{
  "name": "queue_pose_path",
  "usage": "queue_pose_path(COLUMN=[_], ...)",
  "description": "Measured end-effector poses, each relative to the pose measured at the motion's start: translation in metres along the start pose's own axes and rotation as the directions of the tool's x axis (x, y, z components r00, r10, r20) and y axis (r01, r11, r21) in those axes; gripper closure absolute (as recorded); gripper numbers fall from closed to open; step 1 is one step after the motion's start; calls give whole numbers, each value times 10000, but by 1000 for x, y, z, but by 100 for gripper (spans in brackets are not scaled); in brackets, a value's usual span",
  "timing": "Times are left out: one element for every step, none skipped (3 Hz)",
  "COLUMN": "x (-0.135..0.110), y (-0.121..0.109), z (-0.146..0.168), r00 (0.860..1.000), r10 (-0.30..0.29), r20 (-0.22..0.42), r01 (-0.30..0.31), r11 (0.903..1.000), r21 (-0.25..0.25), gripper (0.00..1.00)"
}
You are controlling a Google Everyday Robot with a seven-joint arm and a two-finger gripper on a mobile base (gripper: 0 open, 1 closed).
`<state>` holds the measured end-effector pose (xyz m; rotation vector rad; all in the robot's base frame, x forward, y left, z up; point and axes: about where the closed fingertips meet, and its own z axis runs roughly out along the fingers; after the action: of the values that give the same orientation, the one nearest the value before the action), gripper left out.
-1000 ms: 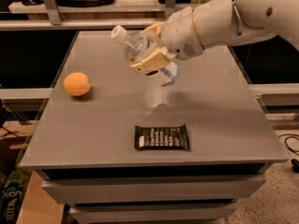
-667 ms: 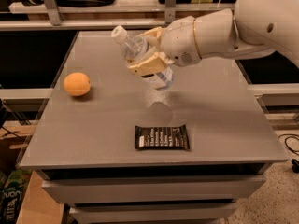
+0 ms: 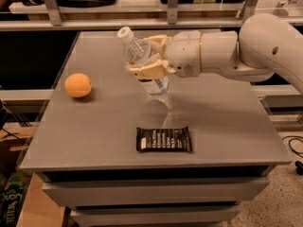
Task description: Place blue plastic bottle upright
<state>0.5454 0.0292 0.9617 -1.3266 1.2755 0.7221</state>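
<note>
The blue plastic bottle point(image 3: 144, 64) is a small clear bottle with a white cap and a pale blue-and-white label. It hangs above the middle of the grey table point(image 3: 227, 126), tilted, cap up and to the left, base down and to the right. My gripper point(image 3: 150, 56) comes in from the right on a white arm and is shut on the bottle's middle, one cream finger point(image 3: 146, 70) across its front. The bottle's base is a little above the tabletop.
An orange point(image 3: 78, 85) lies on the table's left side. A dark snack bar point(image 3: 164, 139) lies near the front edge, just below the bottle. Shelving and metal posts stand behind the table.
The arm has turned the bottle closer to upright and moved it slightly left. The orange and the snack bar have not moved.
</note>
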Motion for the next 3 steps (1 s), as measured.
queue_pose_path(x=[3, 6, 8], y=[2, 3, 2], z=[2, 4, 4], r00=[9971, 9898, 9828], r10=[337, 728, 1011], r20=[689, 1224, 1542], r01=[-350, -772, -1081], r11=[9992, 9965, 9934], r21=[171, 315, 374], gripper=[100, 100, 100])
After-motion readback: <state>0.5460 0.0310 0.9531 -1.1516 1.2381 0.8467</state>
